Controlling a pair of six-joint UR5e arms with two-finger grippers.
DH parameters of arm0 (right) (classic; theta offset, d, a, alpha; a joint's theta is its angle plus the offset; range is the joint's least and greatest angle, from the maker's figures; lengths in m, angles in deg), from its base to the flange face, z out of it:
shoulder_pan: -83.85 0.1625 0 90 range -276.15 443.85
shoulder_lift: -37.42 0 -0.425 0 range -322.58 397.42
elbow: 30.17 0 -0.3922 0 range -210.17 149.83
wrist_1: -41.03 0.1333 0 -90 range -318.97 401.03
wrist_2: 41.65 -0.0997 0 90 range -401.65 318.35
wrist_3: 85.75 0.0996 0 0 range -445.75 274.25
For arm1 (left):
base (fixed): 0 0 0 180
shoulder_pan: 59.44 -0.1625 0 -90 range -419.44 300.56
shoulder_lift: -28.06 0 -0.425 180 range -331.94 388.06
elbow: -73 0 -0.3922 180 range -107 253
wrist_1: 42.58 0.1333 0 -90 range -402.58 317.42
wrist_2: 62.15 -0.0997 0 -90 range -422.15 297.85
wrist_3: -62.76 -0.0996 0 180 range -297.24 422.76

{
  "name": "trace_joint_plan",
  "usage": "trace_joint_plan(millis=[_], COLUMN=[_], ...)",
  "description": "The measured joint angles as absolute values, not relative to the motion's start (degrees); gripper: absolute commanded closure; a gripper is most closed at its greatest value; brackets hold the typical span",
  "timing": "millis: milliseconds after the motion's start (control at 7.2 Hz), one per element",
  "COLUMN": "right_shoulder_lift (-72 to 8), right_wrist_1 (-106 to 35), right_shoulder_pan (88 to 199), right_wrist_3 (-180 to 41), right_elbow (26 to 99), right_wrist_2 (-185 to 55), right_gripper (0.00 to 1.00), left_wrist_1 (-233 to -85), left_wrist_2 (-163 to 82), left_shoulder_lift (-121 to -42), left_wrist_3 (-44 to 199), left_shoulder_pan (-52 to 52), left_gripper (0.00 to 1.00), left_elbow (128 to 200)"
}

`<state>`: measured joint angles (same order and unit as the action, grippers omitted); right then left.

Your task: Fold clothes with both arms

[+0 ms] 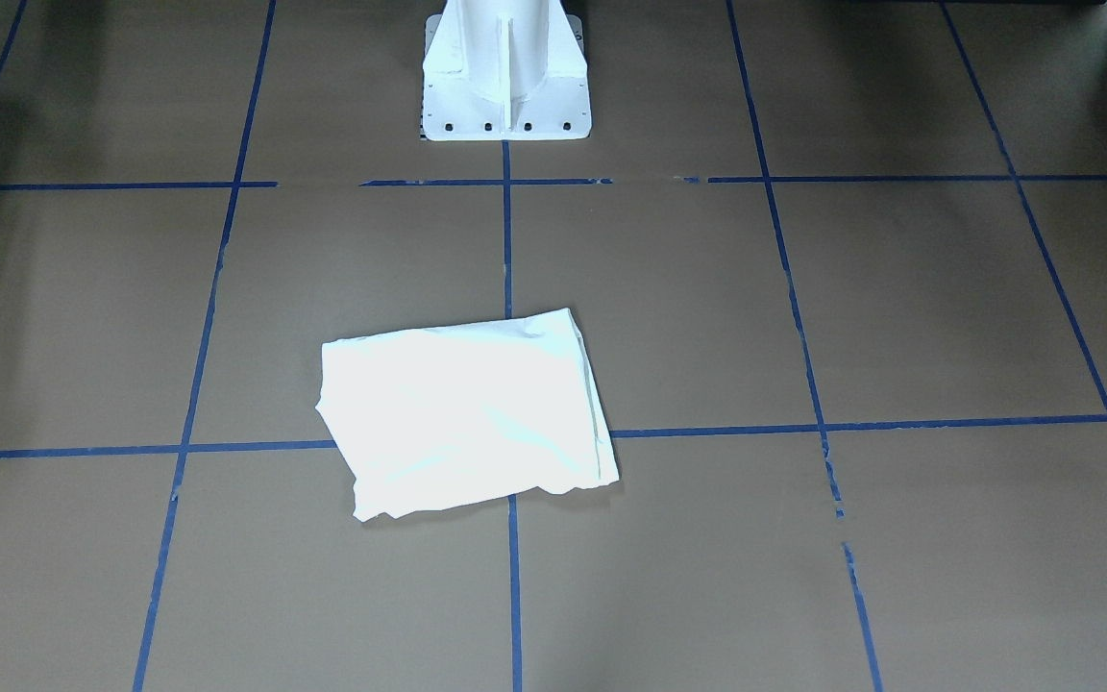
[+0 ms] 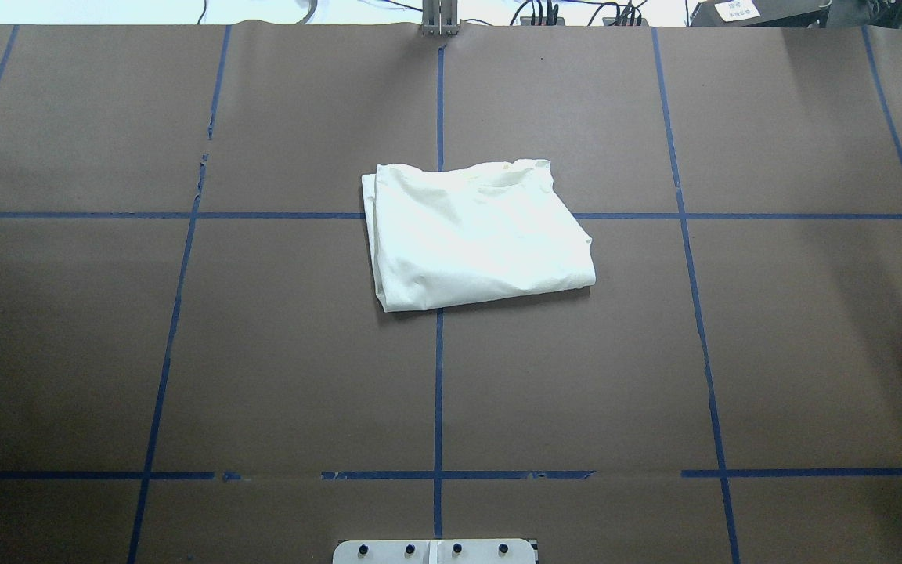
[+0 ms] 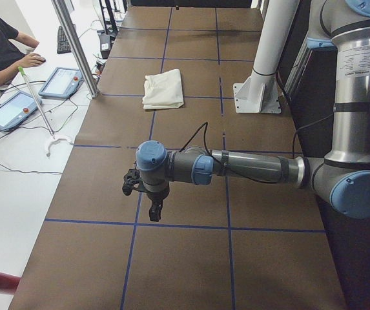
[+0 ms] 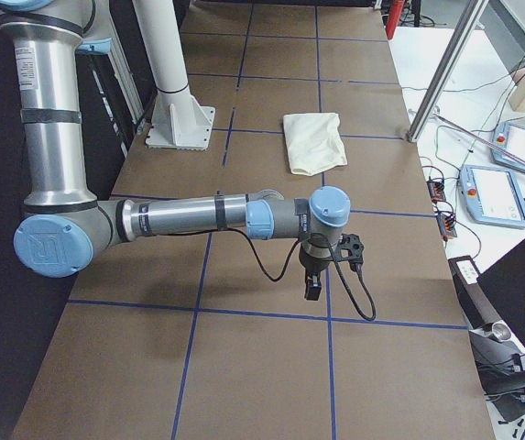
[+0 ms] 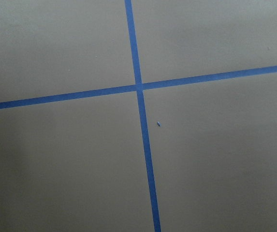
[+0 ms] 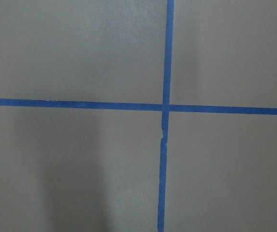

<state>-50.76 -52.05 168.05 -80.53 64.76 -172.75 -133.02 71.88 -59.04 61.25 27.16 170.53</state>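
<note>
Left end effector (image 3: pixel 154 215) and right end effector (image 4: pixel 312 292) both point straight down.

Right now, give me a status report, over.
Left gripper and right gripper hang over the table, off the T-shirt; jaw state unreadable. T-shirt lies folded, mid-table. Nothing seen blocking it.

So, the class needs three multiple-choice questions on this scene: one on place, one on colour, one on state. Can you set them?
1. Where does the shirt lie? A) over a crossing of tape lines B) against the pedestal C) hanging off the table edge
2. What colour are the tape lines? A) red B) blue C) yellow
3. What state is the shirt in? A) spread flat, sleeves out B) folded into a compact rectangle C) held up
Answers: 1 A, two lines run under it; 2 B, every line is blue; 3 B, layered edges show.
</note>
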Motion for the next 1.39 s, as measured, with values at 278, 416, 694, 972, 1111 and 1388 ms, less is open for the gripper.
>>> trace_joint_plan(millis=[278,416,694,972,1111,1388], right_shoulder_lift=[-51.62,-52.51,-53.97,-54.69,-54.92,-55.23], right_wrist_1=[-51.92,-51.95,-52.16,-52.04,-51.94,-51.83], right_shoulder_pan=[168.05,168.01,167.98,167.96,167.96,167.96], right_wrist_3=[-82.08,-82.46,-82.65,-82.67,-82.68,-82.68], right_elbow=[65.23,66.26,68.22,68.7,68.75,68.79], right_wrist_2=[-172.76,-172.78,-172.78,-172.79,-172.79,-172.79], right_gripper=[0.0,0.0,0.0,0.0,0.0,0.0], left_wrist_1=[-133.08,-133.1,-133.11,-133.11,-133.11,-133.11], left_wrist_2=[71.88,71.88,71.88,71.88,71.88,71.88], left_shoulder_lift=[-59.18,-59.27,-59.39,-59.49,-59.53,-59.61], left_wrist_3=[61.27,61.27,61.27,61.27,61.27,61.27], left_shoulder_pan=[27.08,27.06,27.05,27.04,27.04,27.04], left_gripper=[0.0,0.0,0.0,0.0,0.0,0.0], left_elbow=[170.15,170.01,169.89,169.86,169.86,169.91])
